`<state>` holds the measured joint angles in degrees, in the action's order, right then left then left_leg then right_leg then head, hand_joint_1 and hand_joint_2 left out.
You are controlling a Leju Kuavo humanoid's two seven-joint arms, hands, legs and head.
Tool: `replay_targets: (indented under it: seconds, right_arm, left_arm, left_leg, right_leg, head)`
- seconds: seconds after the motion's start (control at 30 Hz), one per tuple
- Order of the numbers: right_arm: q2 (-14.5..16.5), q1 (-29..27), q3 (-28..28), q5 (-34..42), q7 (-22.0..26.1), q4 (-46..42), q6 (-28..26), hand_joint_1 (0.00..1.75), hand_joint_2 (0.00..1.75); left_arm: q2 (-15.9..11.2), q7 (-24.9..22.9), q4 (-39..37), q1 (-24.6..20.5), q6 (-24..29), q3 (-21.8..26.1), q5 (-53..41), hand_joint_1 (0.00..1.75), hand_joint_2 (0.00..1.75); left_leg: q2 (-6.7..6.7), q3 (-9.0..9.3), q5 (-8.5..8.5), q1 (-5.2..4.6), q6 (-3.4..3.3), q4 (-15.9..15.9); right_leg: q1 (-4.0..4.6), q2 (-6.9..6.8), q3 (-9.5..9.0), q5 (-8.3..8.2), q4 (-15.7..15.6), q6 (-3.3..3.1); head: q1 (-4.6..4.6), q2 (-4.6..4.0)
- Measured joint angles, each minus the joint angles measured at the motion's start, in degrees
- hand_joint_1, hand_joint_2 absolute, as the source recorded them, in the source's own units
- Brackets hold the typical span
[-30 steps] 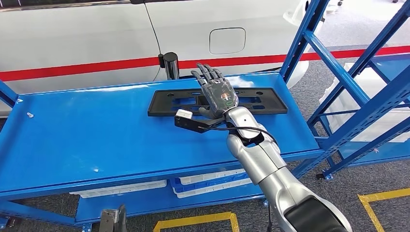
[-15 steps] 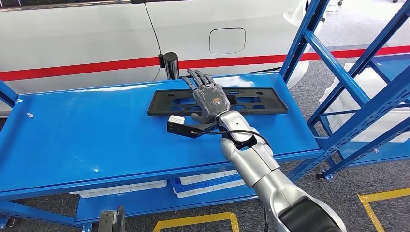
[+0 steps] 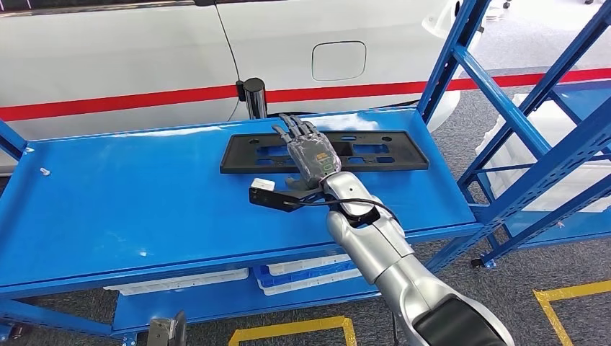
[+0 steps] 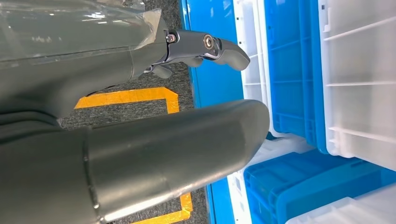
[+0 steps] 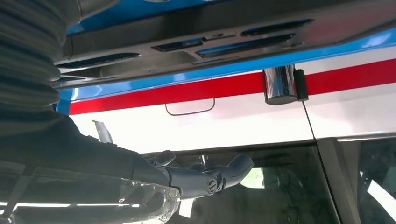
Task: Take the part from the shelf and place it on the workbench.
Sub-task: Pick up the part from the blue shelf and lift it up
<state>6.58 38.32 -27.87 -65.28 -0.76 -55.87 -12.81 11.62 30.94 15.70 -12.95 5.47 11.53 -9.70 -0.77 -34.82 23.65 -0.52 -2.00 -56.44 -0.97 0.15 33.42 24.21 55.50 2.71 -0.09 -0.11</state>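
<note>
Head view: blue shelf (image 3: pixel 130 202) at left, black part (image 3: pixel 389 151) flat on its top level, toward back. Right hand (image 3: pixel 308 151) hovers over part's middle, fingers spread, gripping nothing. Left hand (image 4: pixel 140 154) hangs low beside bins, holding nothing visible. Judgement: grasp not yet made; lift and transfer to workbench remain. No readable writing or brand anywhere.

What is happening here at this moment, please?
The robot is reaching its right hand over a flat black part that lies on the top of a blue shelf. The hand is spread, palm down, above the middle of the part, and holds nothing yet. The left hand hangs low, near blue and white bins.
</note>
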Motion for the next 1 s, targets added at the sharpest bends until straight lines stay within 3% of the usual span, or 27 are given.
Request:
replay_targets:
  seconds: [0.57, 0.9, 0.93, 1.0]
  right_arm:
    - [0.2, 0.3, 0.2, -3.0, -2.3, 8.2, -4.7, 0.0, 1.75]
    - [0.0, 1.3, 3.8, -7.2, -4.9, 12.6, -9.3, 0.0, 1.75]
    - [0.0, 1.4, 4.1, -7.4, -5.0, 13.0, -9.5, 0.04, 1.75]
    - [0.0, 1.8, 4.7, -8.2, -5.4, 13.8, -9.8, 0.79, 1.75]
  left_arm:
    - [-0.2, -0.1, -0.2, 0.7, 0.2, -0.6, 0.8, 0.0, 0.0]
    - [-0.4, -0.5, -0.2, 0.7, 0.2, -0.8, 1.7, 0.0, 0.0]
    - [-0.4, -0.5, -0.2, 0.7, 0.2, -0.8, 1.7, 0.0, 0.0]
    - [-0.4, -0.5, -0.2, 0.7, 0.2, -0.8, 1.9, 0.0, 0.0]
  left_leg:
    - [0.0, 0.0, 0.0, 0.0, 0.0, 0.0]
    - [0.0, 0.01, 0.0, 0.0, 0.0, 0.0]
    - [0.01, 0.01, 0.0, 0.0, 0.0, 0.0]
    - [0.01, 0.02, 0.0, 0.0, 0.0, 0.0]
  right_leg:
    - [0.0, 0.0, 0.0, 0.0, 0.0, 0.0]
    - [0.0, 0.0, -0.01, 0.0, 0.0, 0.0]
    - [0.0, 0.0, -0.01, 0.0, 0.0, 0.0]
    - [0.0, 0.0, -0.01, 0.0, 0.0, 0.0]
  head:
    - [0.0, 0.0]
    - [0.0, 0.0]
    - [0.0, 0.0]
    - [0.0, 0.0]
